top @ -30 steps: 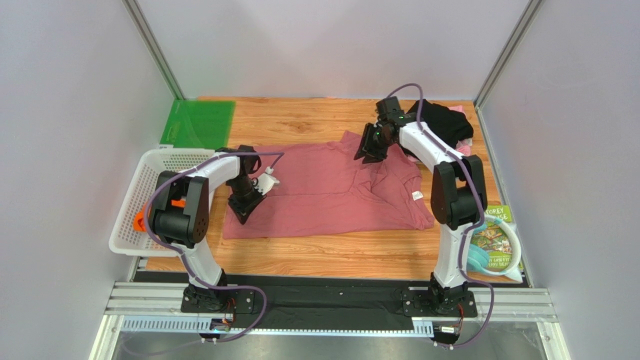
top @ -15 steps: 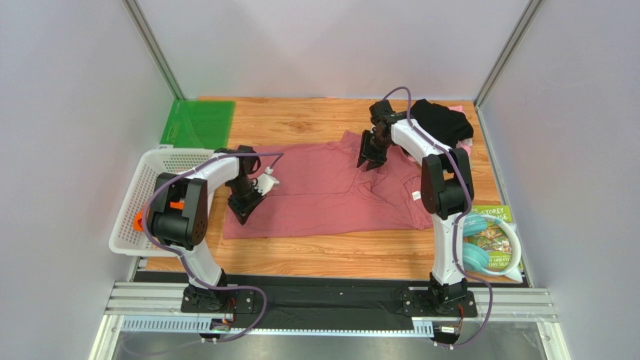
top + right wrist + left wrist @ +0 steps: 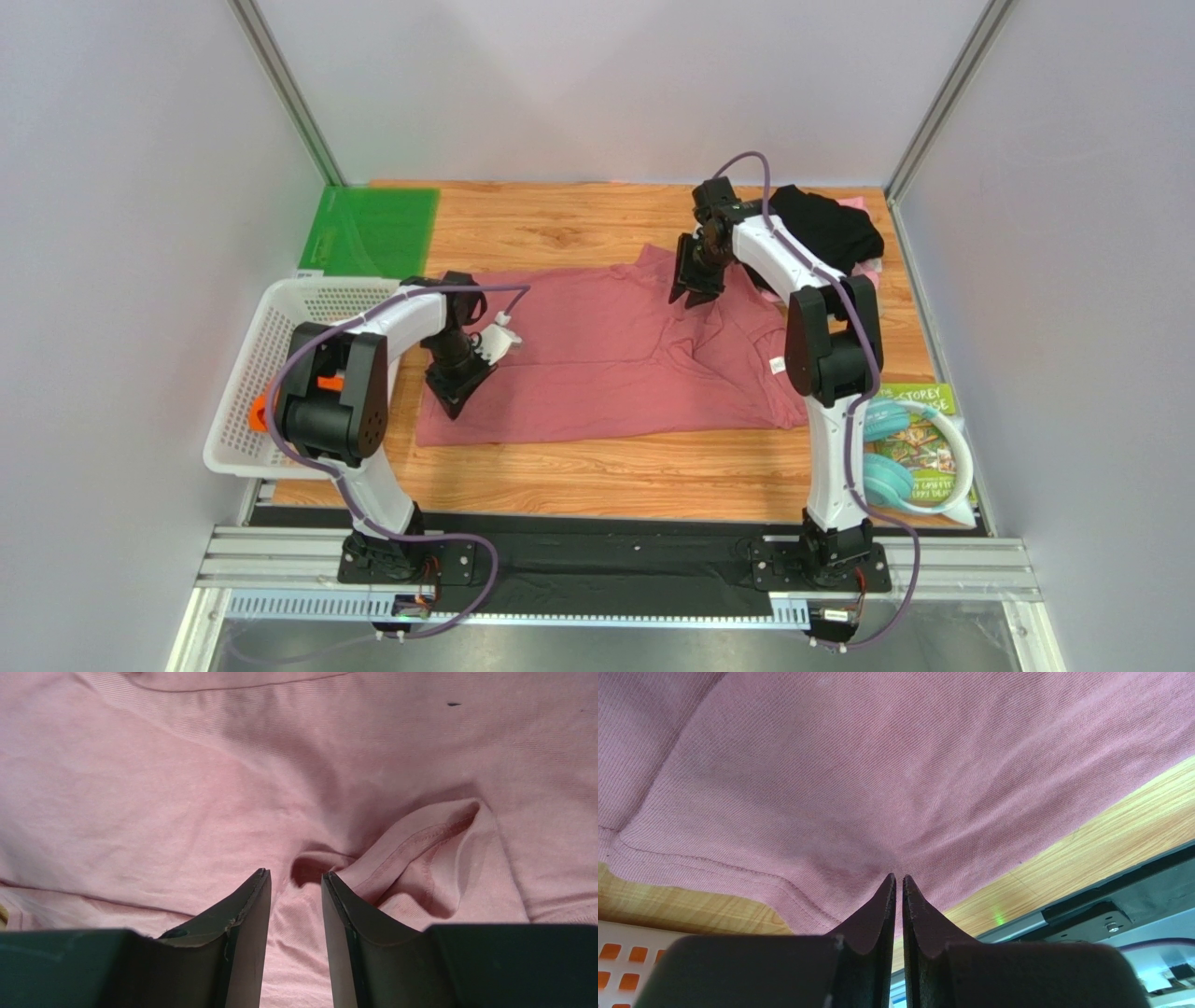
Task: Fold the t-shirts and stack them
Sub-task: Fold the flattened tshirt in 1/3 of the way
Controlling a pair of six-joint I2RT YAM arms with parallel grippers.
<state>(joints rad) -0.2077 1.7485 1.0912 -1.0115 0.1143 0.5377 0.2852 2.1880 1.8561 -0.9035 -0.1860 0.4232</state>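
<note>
A large dusty-rose t-shirt point(image 3: 617, 357) lies spread over the wooden table, its white neck label point(image 3: 779, 366) at the right. My left gripper point(image 3: 452, 398) is at the shirt's left edge. In the left wrist view its jaws point(image 3: 899, 877) are pinched together on the cloth, and creases run to the tips. My right gripper point(image 3: 692, 293) is at the shirt's far right part. It point(image 3: 295, 873) stands open over rumpled cloth, with a folded hem point(image 3: 421, 843) beside its right fingertip. A black t-shirt point(image 3: 828, 224) lies heaped at the back right on a pale pink one point(image 3: 873, 277).
A white mesh basket point(image 3: 274, 336) stands at the left edge with something orange point(image 3: 260, 413) inside. There is a green sheet point(image 3: 372, 231) at the back left. A printed packet and teal ring point(image 3: 919, 448) lie at the right front. Grey walls close in the table.
The right arm has swung slightly to the left, its gripper staying over the shirt's far right part. The left arm and its grip have not moved.
</note>
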